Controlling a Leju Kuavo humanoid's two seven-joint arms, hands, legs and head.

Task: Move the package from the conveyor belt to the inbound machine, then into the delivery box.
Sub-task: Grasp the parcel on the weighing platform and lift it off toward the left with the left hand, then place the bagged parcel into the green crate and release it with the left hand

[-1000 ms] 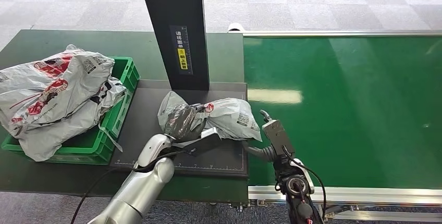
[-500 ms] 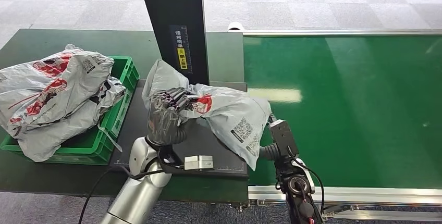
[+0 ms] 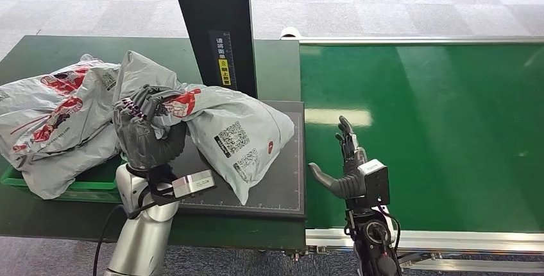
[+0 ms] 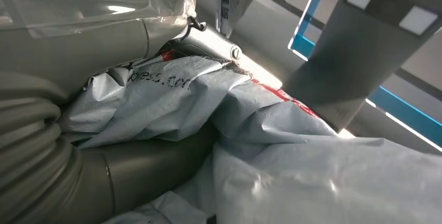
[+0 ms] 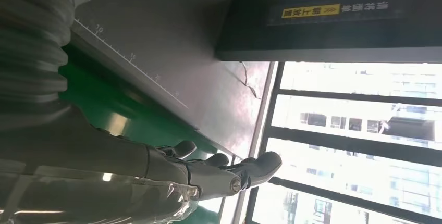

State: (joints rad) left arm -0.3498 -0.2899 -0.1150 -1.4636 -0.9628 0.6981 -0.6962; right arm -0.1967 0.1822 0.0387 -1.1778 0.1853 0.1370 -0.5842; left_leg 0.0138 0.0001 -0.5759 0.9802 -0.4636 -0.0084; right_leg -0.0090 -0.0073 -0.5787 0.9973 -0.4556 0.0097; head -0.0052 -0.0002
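Just then my left hand [image 3: 149,136] was clamped on the package [image 3: 221,131], a grey plastic mailer bag with red print and square codes on its side. My dark fingers [image 3: 144,109] wrapped over the bunched end of the bag, and its wider end hung down toward the dark scanning plate [image 3: 282,189] of the inbound machine. From the head view I could not tell whether that low corner touched the plate or hung just above it. The bunched end sat beside the green delivery box [image 3: 96,186], which already held other grey bags [image 3: 51,115] with red print, piled above its rim. In the left wrist view the crumpled grey plastic [image 4: 292,146] lay pressed against my thumb [image 4: 120,172], with red print showing along a fold.

Behind the package stood the machine's black post [image 3: 215,32], with a yellow label partway up. My right hand [image 3: 346,163] was over the near edge of the green conveyor belt [image 3: 436,128], just beside the plate, holding nothing, its fingers apart and pointing up and its thumb stuck out toward the plate. The right wrist view showed those fingers [image 5: 229,169] spread, with the plate's ruled edge [image 5: 135,70] past them.
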